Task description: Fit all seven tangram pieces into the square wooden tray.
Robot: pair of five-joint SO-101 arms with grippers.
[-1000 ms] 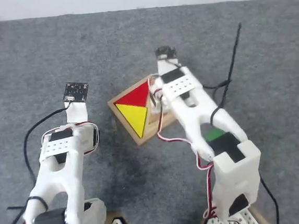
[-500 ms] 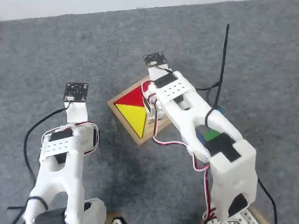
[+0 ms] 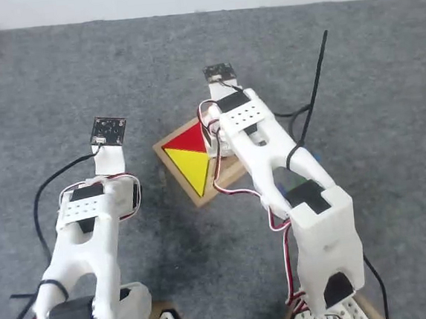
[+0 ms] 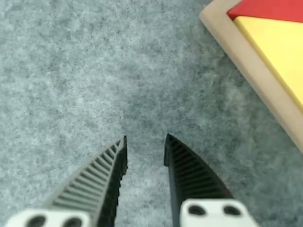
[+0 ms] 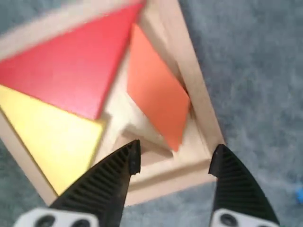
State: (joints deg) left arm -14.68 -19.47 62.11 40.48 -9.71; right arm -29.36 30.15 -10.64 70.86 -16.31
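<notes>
Orange parallelogram piece (image 5: 156, 90) is lying lengthwise along one wall of the square wooden tray (image 5: 201, 106), just ahead of the right gripper (image 5: 175, 158), which is hanging wide open, empty.

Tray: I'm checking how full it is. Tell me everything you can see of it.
The tray is a square of pale wood with a raised rim, lying flat on grey carpet, turned diamond-wise in the high view. Inside lie a red triangle, a yellow triangle and an orange parallelogram beside one rim; the remaining floor is bare. The open right tool hangs over one corner.
</notes>
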